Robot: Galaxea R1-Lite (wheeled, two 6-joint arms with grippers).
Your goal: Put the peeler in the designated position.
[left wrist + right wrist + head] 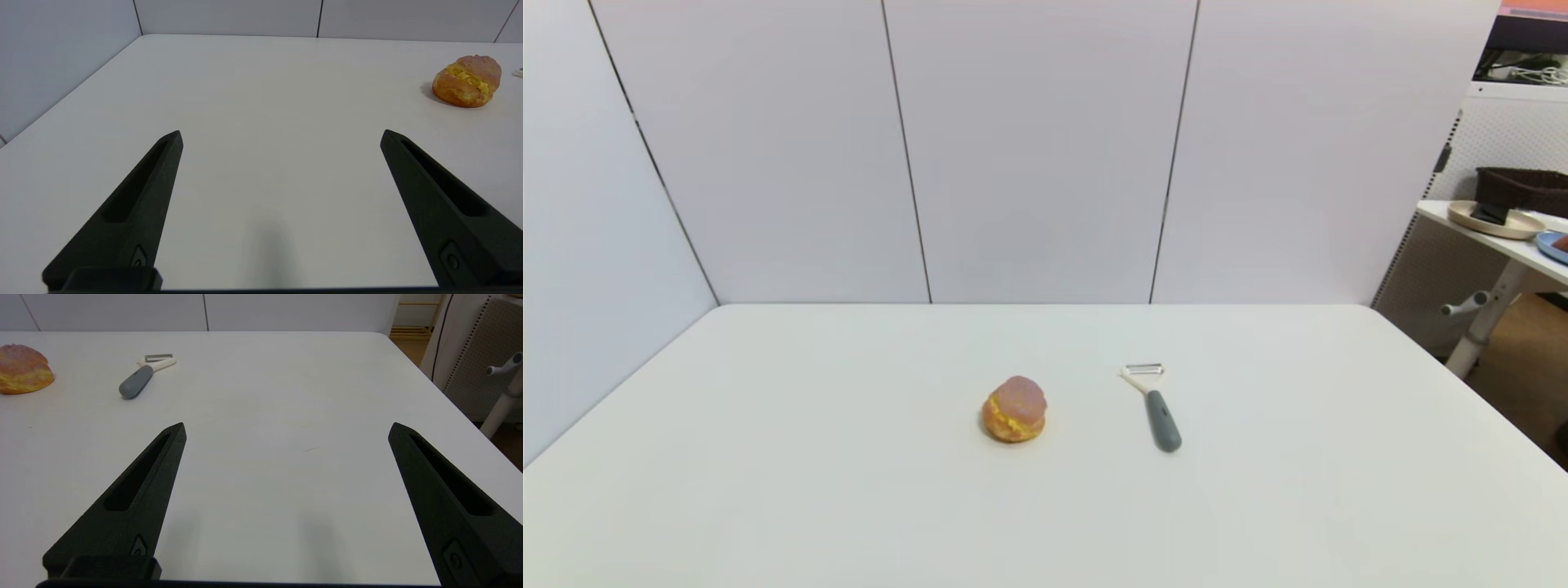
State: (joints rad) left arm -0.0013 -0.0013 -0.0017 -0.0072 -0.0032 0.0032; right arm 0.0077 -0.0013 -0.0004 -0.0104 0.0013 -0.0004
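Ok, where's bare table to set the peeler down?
Bare white table lies left of the round orange-and-pink pastry, right of the grey-handled, cream-headed peeler, and along the near edge. Only the gap between those two is tighter. Both grippers are parked, open.

The head camera looks down and forward over the plain white counter [849, 490]. Both wrist cameras sit low above it, facing forward between spread jaws. All three views share the round orange-and-pink cream-puff pastry [1014, 409] [467, 81] [23, 368].

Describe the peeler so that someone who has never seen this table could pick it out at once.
On the white table, look near the middle, a little toward the robot's right. The peeler lies flat there, to the right of the round cream-puff pastry and apart from it. Unlike that orange-and-pink pastry, it is slim, with a dark grey handle, a cream forked head and a short metal blade.
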